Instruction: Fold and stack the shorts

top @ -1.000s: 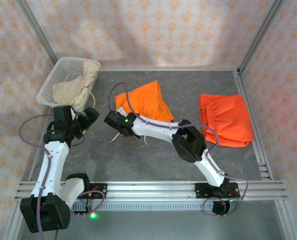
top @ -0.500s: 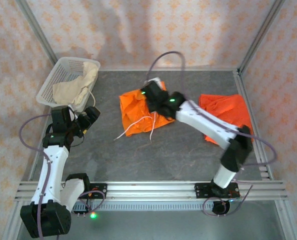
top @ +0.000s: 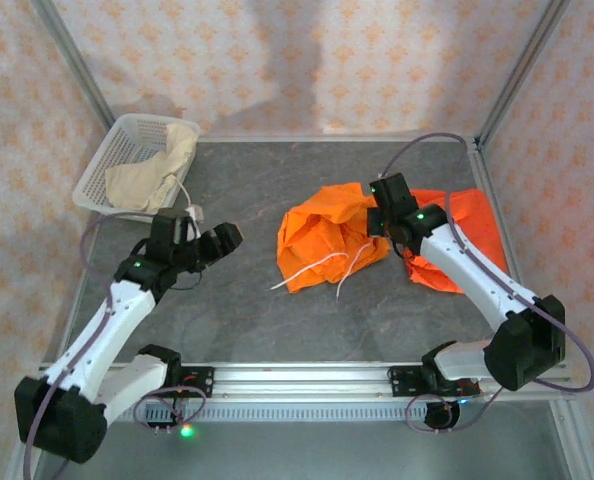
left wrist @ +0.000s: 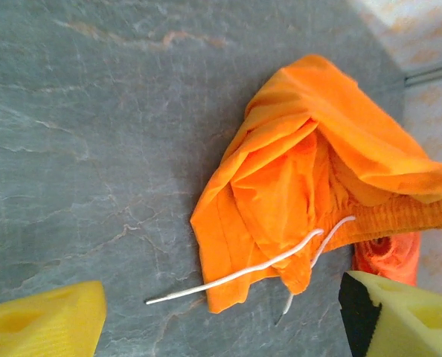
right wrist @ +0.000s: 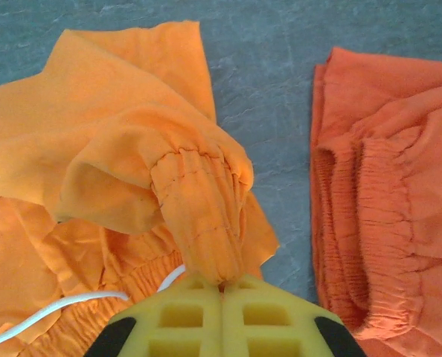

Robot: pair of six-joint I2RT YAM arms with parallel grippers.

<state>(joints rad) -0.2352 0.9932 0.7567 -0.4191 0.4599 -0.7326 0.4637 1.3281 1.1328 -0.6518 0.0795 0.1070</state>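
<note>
A crumpled bright orange pair of shorts point(top: 327, 235) lies mid-table, its white drawstring point(top: 312, 268) trailing toward the front. My right gripper point(top: 382, 218) is shut on its gathered waistband point(right wrist: 202, 216), with the cloth bunched between the yellow fingers point(right wrist: 178, 316). A second orange pair of shorts point(top: 472, 235) lies folded flat at the right, just beside the held one point(right wrist: 392, 216). The cream shorts point(top: 157, 172) sit heaped in the basket. My left gripper point(top: 220, 240) hangs open left of the crumpled pair point(left wrist: 303, 171), a gap of bare table between them, its fingers point(left wrist: 42, 320) wide apart and holding nothing.
The white mesh basket point(top: 112, 150) stands at the back left corner. Metal frame rails run along the table's right edge point(top: 507, 270) and its near edge point(top: 307, 375). Grey tabletop point(top: 247, 320) shows bare in front of the crumpled shorts.
My right gripper has dragged the crumpled orange shorts from left of centre to the right, up against the folded pair. My left arm has swung away from the basket toward the middle.
</note>
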